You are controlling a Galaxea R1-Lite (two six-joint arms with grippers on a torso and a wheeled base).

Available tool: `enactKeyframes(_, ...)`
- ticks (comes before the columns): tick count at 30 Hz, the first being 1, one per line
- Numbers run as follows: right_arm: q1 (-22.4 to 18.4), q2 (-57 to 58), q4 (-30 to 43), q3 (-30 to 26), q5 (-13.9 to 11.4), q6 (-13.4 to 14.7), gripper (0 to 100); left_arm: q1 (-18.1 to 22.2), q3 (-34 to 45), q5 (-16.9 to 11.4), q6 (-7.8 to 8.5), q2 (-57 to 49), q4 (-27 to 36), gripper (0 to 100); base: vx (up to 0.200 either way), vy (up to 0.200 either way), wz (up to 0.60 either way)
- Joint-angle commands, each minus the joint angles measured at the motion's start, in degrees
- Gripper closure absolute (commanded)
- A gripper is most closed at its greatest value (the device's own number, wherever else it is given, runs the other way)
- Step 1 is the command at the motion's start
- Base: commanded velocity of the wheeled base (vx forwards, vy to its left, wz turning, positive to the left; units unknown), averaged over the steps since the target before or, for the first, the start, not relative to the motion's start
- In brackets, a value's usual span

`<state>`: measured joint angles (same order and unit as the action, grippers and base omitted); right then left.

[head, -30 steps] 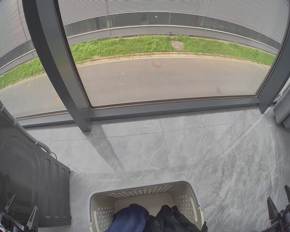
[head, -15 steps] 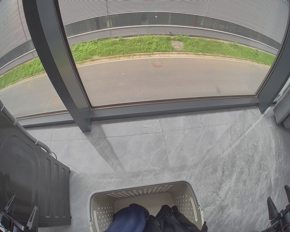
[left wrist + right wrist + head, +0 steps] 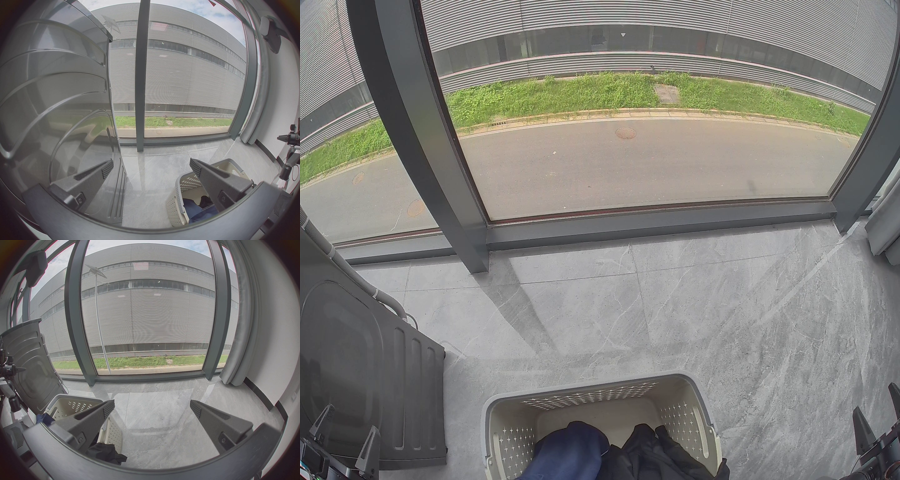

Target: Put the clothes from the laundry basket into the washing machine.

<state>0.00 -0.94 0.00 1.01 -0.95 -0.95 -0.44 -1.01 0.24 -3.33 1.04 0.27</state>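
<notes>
Clothes, one dark blue piece [image 3: 569, 451] and one black piece [image 3: 656, 456], lie in the pale plastic laundry basket [image 3: 594, 395] with holes at the bottom middle. The grey metal washing machine [image 3: 369, 375] stands at the lower left. The left claw [image 3: 350, 420] and right claw [image 3: 875, 400], in the bottom corners, are wide open, holding nothing.

A beige perforated plastic laundry basket [image 3: 594, 395] stands on the grey tiled floor [image 3: 706, 312], holding a dark blue garment [image 3: 569, 453] on the left and a black garment [image 3: 653, 459] touching it on the right. A dark grey metal washing machine [image 3: 369, 375] stands left of the basket; a glass window wall [image 3: 625, 162] lies behind both.
</notes>
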Motion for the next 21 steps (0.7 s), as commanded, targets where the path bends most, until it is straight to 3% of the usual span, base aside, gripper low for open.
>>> enactKeyframes(1,0.00,0.94,0.00,-1.01,-0.02,-0.02,0,0.00,0.92,0.02,-0.01,-1.04,0.00,0,0.000,0.000,0.00)
enactKeyframes(19,0.00,0.94,0.00,-1.01,-0.02,-0.02,0,0.00,0.92,0.02,-0.01,-1.04,0.00,0,0.000,0.000,0.00)
enactKeyframes(21,0.00,0.94,0.00,-1.01,-0.02,-0.02,0,0.00,0.92,0.02,-0.01,-1.04,0.00,0,-0.200,0.000,0.00)
